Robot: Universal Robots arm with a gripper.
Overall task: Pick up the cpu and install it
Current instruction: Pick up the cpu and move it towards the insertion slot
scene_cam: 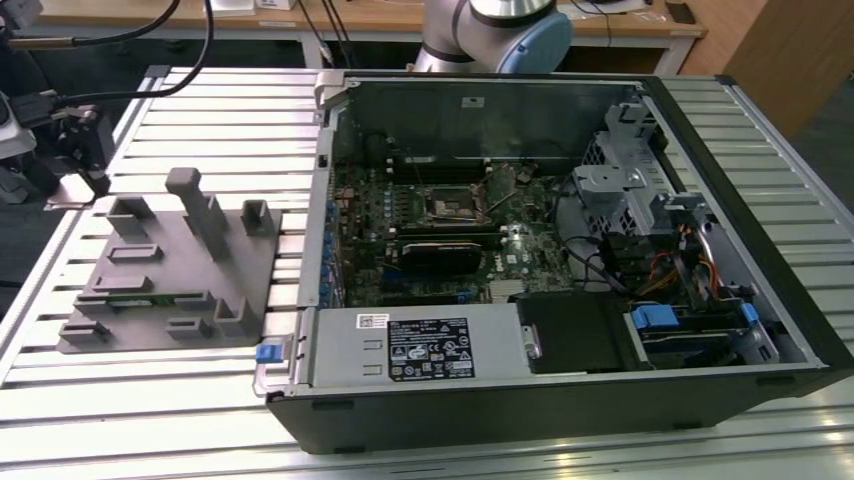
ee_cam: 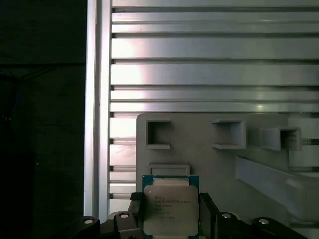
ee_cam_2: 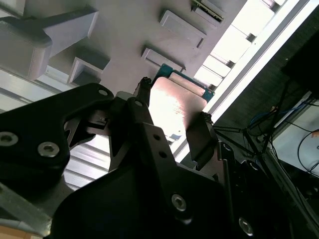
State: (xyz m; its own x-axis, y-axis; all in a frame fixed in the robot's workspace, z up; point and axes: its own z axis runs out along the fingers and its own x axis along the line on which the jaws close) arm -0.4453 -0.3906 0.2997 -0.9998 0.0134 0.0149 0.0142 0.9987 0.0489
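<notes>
The cpu (ee_cam: pixel 170 209), a small square chip with a pale silvery top and a green rim, sits between my gripper's (ee_cam: pixel 170 215) two dark fingers (ee_cam: pixel 134 211), which are shut on its opposite edges. The second wrist view shows the same hold, the cpu (ee_cam_2: pixel 175 107) caught in the gripper (ee_cam_2: pixel 172 112) over the grey tray (ee_cam_2: pixel 129 30). In the exterior view my gripper (scene_cam: pixel 70 188) hangs at the far left, just beyond the grey tray's (scene_cam: pixel 174 270) left end. The dark socket frame (scene_cam: pixel 447 205) lies on the motherboard inside the open computer case (scene_cam: pixel 561 400).
The tray (ee_cam: pixel 209 154) has upright posts (scene_cam: pixel 200 205) and several recessed pockets; a shallow one (ee_cam: pixel 169 169) lies just past the cpu. A thin green memory stick (scene_cam: pixel 134 298) rests in the tray. The slatted metal table (scene_cam: pixel 174 400) ends close to the gripper's left.
</notes>
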